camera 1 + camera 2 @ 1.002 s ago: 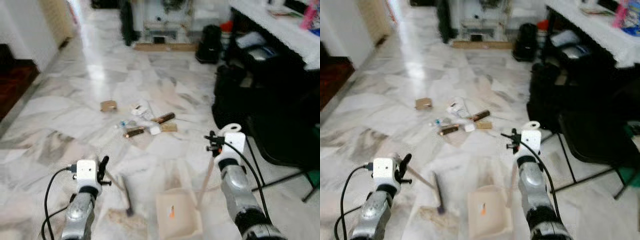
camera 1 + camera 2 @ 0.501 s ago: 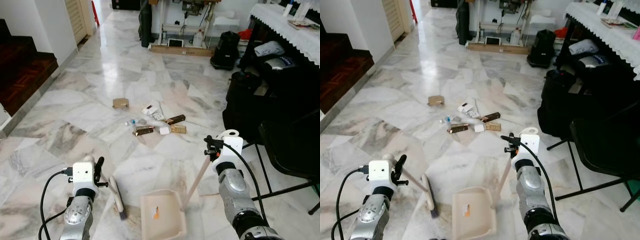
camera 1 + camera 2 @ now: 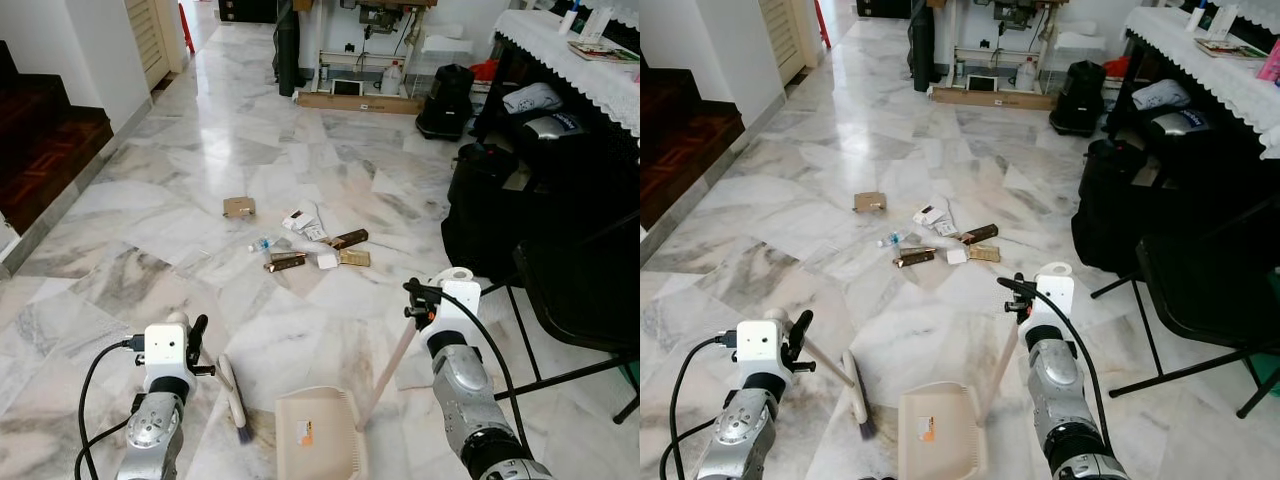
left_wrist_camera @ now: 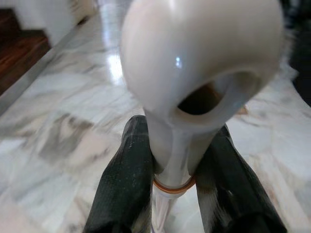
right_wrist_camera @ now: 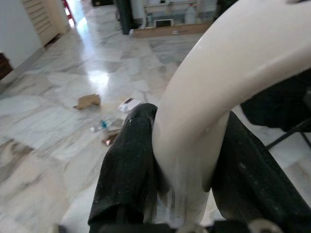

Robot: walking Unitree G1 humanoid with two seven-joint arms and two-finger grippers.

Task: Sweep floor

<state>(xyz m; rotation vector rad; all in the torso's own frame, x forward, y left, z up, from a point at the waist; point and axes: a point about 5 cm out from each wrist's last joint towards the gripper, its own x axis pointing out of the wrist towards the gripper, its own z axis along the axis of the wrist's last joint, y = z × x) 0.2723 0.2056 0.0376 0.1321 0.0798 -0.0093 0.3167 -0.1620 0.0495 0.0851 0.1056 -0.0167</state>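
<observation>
My left gripper (image 3: 199, 346) is shut on the cream handle of a hand brush (image 3: 233, 394), whose head rests on the marble floor near my left side. In the left wrist view the fingers (image 4: 127, 179) clamp the handle (image 4: 194, 63). My right gripper (image 3: 414, 301) is shut on the long handle (image 3: 386, 368) of a cream dustpan (image 3: 316, 436), which lies flat on the floor between my arms. The right wrist view shows that handle (image 5: 218, 82) between the fingers (image 5: 129, 170). Litter (image 3: 316, 249) lies ahead: wrappers, a small bottle (image 3: 261, 243) and a cardboard box (image 3: 239, 207).
Dark wooden stairs (image 3: 45, 150) rise on the left. On the right stand a black chair (image 3: 585, 300), black bags (image 3: 490, 190) and a table with a white lace cloth (image 3: 585, 55). Shelving and boxes (image 3: 350, 95) stand at the far end.
The whole picture shifted and sharpened, so the camera moved. The dustpan now sits a little lower and nearer to me in view. Both grippers keep their holds.
</observation>
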